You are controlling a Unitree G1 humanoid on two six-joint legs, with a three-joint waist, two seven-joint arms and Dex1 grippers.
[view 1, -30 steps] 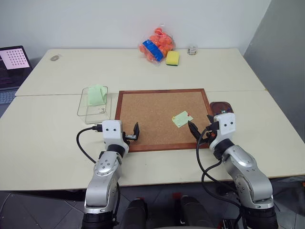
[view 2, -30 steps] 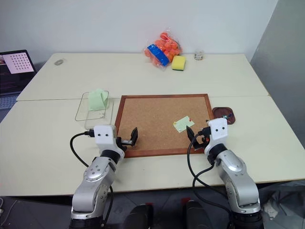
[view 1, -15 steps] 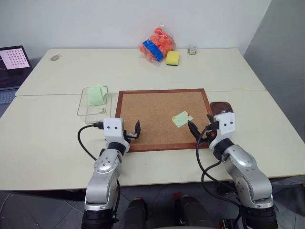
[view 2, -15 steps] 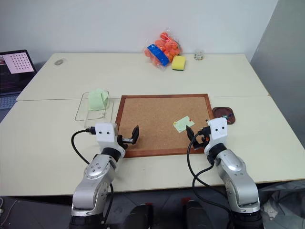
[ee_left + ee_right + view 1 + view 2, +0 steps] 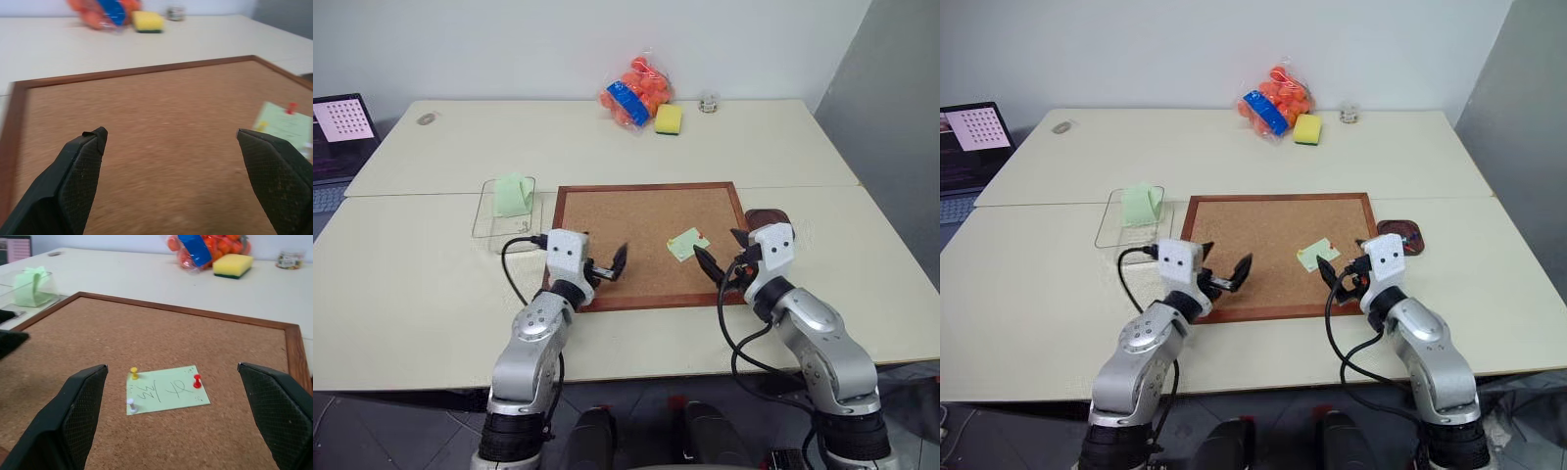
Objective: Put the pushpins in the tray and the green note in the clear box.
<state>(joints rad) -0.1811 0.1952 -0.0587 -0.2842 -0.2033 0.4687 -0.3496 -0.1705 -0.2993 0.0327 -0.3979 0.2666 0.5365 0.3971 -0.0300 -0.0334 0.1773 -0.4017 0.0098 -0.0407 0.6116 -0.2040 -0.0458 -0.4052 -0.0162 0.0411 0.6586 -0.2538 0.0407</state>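
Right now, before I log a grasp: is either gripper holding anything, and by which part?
Nothing is held. Left gripper and right gripper are both open over the corkboard.

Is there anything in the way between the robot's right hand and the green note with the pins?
No, nothing visible. The right hand is open and faces the green note over bare corkboard. The yellow, red and white pushpins sit on the note itself.

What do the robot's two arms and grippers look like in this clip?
Both arms are silver-grey metal segments with black joints. Each wrist carries a white box with small dark holes and a looping black cable. The left gripper and right gripper each have two black, tapered fingers with cross-hatched pads.
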